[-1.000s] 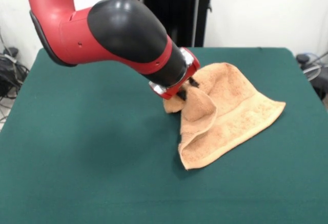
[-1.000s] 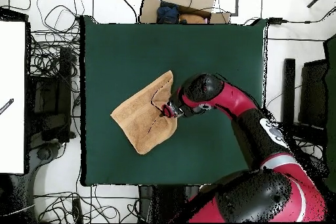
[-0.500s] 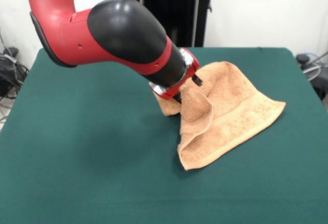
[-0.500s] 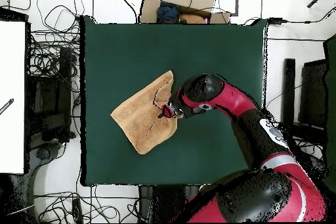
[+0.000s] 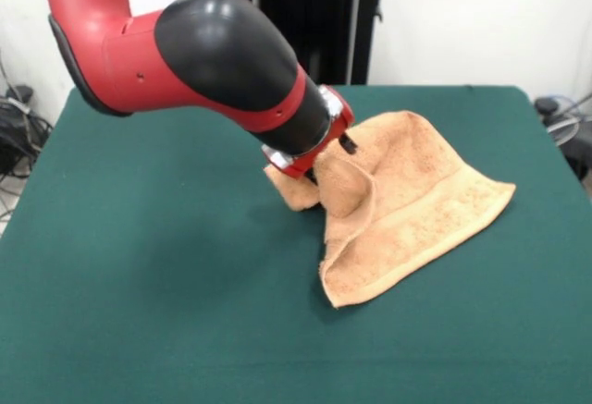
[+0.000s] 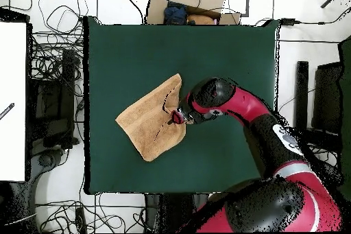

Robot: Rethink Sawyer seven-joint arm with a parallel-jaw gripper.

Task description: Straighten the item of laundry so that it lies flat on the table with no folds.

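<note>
Towel [image 5: 407,201] is on the green bench [image 5: 166,275], right of centre in the front view, left of centre from overhead [image 6: 151,125]. Not flat: the edge nearest the arm is pulled up into a peaked fold, rest spread out with its lower corner pointing toward the camera. Pincer [image 5: 324,159] is at that raised fold, buried in the cloth; looks open, not clamped on the towel, though the fingertips are mostly hidden, so not fully sure. Arm [image 5: 213,62] comes in from the upper left in the front view, angled down. Overhead, pincer [image 6: 176,116] sits on the towel's right edge.
</note>
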